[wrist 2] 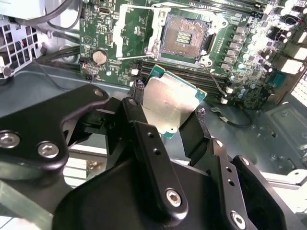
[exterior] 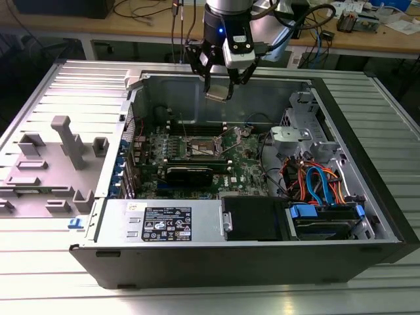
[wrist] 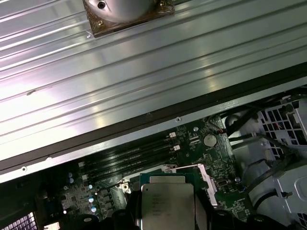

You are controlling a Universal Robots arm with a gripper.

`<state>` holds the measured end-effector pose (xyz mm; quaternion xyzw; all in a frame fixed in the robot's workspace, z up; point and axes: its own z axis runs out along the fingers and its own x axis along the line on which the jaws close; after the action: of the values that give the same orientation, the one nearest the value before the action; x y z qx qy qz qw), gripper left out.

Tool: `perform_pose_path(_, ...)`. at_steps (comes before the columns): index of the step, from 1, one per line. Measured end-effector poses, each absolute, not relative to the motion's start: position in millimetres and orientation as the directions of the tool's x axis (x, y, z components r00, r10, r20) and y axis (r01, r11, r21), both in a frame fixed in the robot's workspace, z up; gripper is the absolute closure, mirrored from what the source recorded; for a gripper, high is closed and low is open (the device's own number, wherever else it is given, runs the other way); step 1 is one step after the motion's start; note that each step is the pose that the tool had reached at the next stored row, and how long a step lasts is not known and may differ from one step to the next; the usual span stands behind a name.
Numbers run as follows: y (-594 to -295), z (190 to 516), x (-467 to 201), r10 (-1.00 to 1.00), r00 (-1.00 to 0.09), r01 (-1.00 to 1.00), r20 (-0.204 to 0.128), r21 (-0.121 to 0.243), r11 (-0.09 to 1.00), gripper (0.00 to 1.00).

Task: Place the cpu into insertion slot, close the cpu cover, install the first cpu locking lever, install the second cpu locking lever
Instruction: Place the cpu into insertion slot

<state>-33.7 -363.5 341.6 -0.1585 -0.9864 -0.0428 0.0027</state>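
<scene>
Hovering above computer case (exterior: pixel 216 262) | fingers (wrist 2: pixel 135 112) pinching cpu (wrist 2: pixel 171 103) | insertion slot (wrist 2: pixel 184 38) below, apart

The flat square silver-grey metal-topped cpu (wrist 2: pixel 169 98) has a dull satin lid and a green board rim; the black tool (wrist 2: pixel 167 112) looks matt, with bright metal screws (wrist 2: pixel 48 149); the square insertion slot (wrist 2: pixel 183 37) shows gold-brown contacts inside shiny metal; the ribbed silver metal worktop (exterior: pixel 367 289) gleams, smooth and reflective.
</scene>
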Motion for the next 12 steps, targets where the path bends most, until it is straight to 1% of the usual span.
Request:
perform_pose_path(4,-363.8,340.0,-33.7,0.346,-0.938,0.347,0.019,0.083,0.934,0.46)
perform_pose_path(8,-363.8,337.9,-33.7,0.427,-0.904,0.427,0.019,0.082,0.901,0.46)
perform_pose_path(12,-363.9,337.3,-33.7,0.448,-0.894,0.448,0.018,0.082,0.89,0.46)
